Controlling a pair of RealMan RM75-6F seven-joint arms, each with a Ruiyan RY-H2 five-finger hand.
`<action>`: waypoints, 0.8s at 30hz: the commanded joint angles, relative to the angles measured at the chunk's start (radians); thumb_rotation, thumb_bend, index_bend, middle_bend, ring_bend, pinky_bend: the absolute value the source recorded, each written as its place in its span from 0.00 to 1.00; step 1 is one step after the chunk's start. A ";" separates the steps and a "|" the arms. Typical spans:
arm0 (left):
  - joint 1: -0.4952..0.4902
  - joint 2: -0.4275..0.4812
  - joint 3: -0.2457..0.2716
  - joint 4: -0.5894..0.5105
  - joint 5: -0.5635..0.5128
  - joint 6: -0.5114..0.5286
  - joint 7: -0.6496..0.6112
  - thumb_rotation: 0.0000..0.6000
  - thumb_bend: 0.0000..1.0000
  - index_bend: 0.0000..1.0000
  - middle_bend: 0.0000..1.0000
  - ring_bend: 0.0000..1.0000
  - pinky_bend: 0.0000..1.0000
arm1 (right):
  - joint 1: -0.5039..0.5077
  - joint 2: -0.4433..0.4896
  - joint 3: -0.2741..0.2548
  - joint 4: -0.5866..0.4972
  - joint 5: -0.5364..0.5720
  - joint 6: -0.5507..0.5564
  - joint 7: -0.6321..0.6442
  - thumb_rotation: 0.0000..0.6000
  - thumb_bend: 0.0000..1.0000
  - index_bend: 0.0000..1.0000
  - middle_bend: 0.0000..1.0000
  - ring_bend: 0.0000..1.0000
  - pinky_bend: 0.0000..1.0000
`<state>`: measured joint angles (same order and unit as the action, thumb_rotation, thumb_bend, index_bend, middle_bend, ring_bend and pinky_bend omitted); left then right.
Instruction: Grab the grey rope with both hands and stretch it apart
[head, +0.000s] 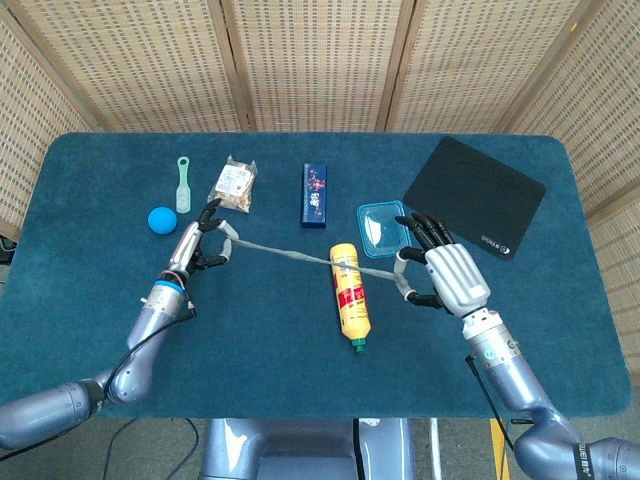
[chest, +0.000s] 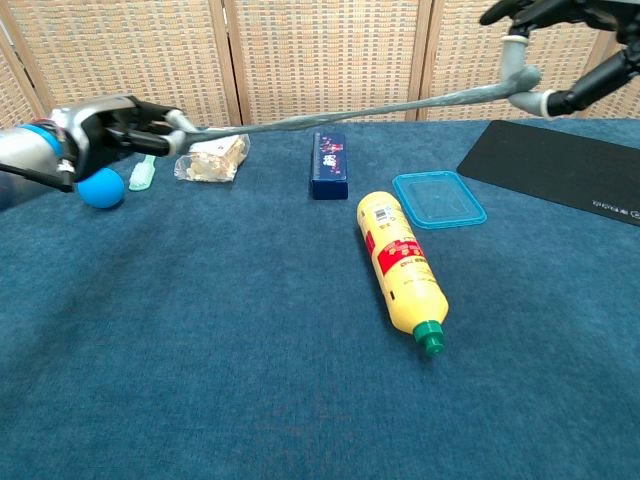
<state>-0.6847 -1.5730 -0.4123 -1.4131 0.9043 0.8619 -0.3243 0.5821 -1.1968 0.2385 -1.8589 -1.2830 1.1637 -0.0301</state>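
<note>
Rope (head: 300, 256) runs taut above the counter (head: 100, 300), from left of centre to right of centre, passing over the yellow bottle (head: 350, 296). Left hand (head: 197, 244) pinches one end; right hand (head: 445, 277) curls around the other. Stretching is still under way; the next move needs more outward pull without slipping.

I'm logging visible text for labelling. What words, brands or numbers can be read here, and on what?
Nothing reads clearly.
Black mat: small white logo near its front corner, too small to read.
Yellow bottle: red-and-white label, print blurred.
Blue box: small coloured print, unreadable.
Snack bag: no legible text.
</note>
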 joint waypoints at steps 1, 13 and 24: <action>0.037 0.064 -0.001 0.033 0.023 -0.005 -0.036 1.00 0.59 0.79 0.00 0.00 0.00 | -0.016 0.015 -0.005 0.025 -0.003 0.009 0.016 1.00 0.76 0.89 0.19 0.00 0.00; 0.103 0.206 -0.023 0.138 0.029 -0.048 -0.134 1.00 0.59 0.79 0.00 0.00 0.00 | -0.104 0.066 -0.048 0.176 -0.035 0.056 0.118 1.00 0.76 0.89 0.19 0.00 0.00; 0.134 0.319 -0.045 0.132 0.032 -0.072 -0.179 1.00 0.59 0.79 0.00 0.00 0.00 | -0.233 0.102 -0.118 0.385 -0.084 0.114 0.346 1.00 0.76 0.89 0.19 0.00 0.00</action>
<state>-0.5556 -1.2631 -0.4536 -1.2761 0.9374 0.7940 -0.4968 0.3834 -1.1046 0.1396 -1.5199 -1.3518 1.2576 0.2662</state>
